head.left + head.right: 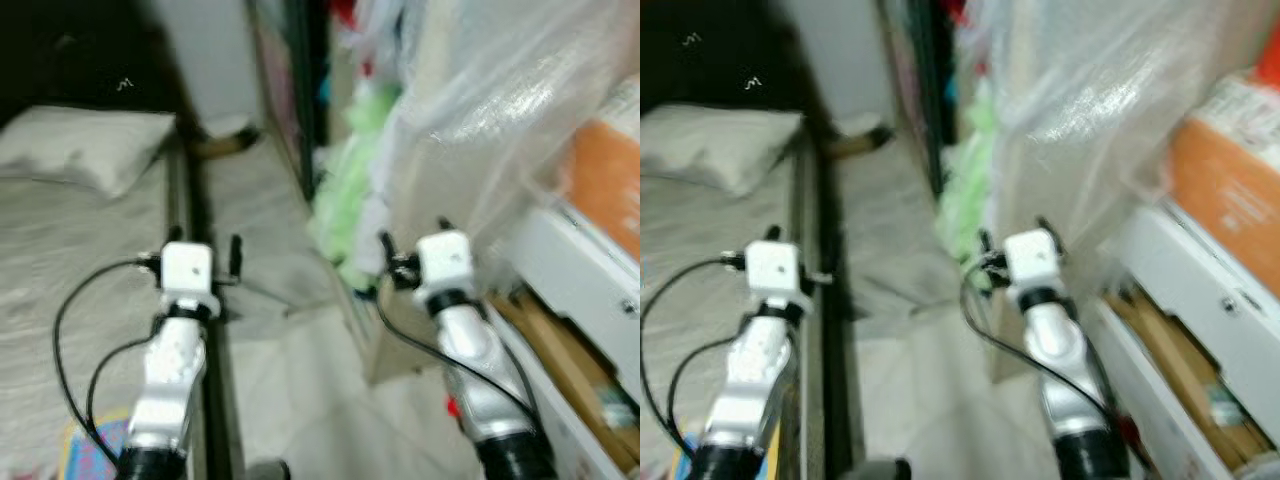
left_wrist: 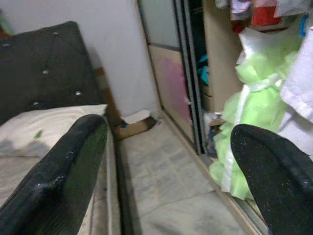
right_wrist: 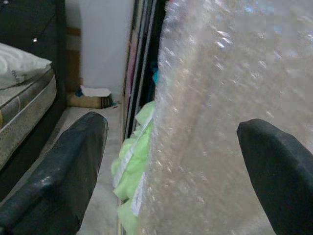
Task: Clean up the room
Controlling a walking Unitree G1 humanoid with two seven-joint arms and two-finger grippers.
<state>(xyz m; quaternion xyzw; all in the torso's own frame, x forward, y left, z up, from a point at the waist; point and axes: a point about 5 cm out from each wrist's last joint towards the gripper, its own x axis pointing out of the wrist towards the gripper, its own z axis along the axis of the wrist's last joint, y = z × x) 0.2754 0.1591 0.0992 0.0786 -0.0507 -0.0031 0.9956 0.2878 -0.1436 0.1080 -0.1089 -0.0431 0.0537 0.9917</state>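
Both head views are blurred. My left gripper (image 1: 205, 246) is held up over the bed's edge (image 1: 180, 200), open, nothing between its fingers (image 2: 73, 161). My right gripper (image 1: 414, 236) is raised beside a tall object in bubble wrap (image 3: 230, 98), also open and empty. A light green fabric bundle (image 1: 350, 190) spills from the open wardrobe onto the floor, ahead of and between the two grippers. A small cardboard box (image 2: 134, 125) lies on the floor at the far wall.
A bed with a pale pillow (image 1: 85, 145) and dark headboard (image 2: 44, 68) lies on the left. A narrow pale-floored aisle (image 1: 260, 220) runs between the bed and the wardrobe's sliding doors (image 2: 168, 73). White shelving with an orange box (image 1: 605, 185) stands at the right. A colourful item (image 1: 90, 445) lies on the bed.
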